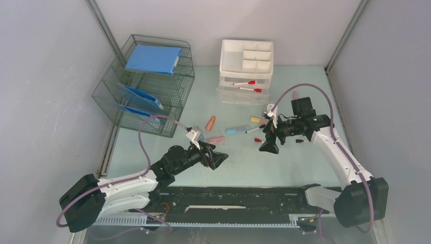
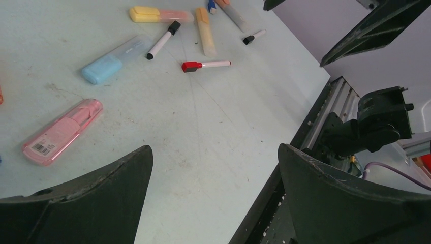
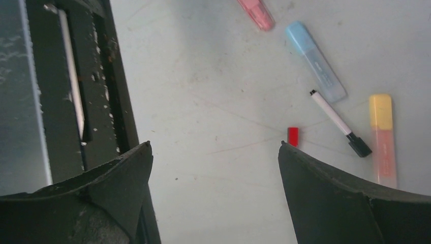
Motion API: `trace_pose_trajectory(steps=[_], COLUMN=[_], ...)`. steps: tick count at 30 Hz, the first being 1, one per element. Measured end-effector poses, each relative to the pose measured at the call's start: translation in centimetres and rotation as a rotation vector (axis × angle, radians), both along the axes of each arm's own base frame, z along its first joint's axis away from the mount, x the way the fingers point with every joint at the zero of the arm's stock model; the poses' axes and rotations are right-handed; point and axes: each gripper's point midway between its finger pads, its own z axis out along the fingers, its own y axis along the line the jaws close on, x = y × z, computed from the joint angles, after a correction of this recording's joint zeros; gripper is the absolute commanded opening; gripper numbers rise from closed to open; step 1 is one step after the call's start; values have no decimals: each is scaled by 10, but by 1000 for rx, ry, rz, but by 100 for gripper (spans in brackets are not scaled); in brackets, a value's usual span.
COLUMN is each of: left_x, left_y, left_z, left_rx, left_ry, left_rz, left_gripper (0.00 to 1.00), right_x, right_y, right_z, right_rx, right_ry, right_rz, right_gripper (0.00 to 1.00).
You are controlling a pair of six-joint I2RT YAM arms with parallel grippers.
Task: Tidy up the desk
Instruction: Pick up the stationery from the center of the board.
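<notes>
The left gripper and right gripper both stand wide, holding nothing, above the desk. Highlighters and pens lie scattered between and beyond them

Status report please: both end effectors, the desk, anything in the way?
Left end effector open, empty. Right end effector open, empty. Desk: markers and highlighters loose at centre. No obstacle seen.
</notes>
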Motion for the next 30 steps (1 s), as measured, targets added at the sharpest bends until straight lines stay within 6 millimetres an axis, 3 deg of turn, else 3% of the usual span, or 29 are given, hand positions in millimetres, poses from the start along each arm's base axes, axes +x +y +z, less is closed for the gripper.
trace_pose_trajectory(steps=[7, 19, 30], left_x=[9, 17, 27], left_y=[-4, -2, 4], left_z=[9, 5, 1], left_rx=[-9, 0, 0], left_ry=[-9, 5, 24], left_rz=[25, 74, 142], left_gripper=[100, 100, 100], right_x=[7, 25, 33], right_y=[-13, -25, -29], right_z=[-29, -42, -78], right_rx=[-85, -182, -336], right_ry=[-63, -131, -100], right_rz=[-19, -42, -35], right_gripper=[100, 100, 96])
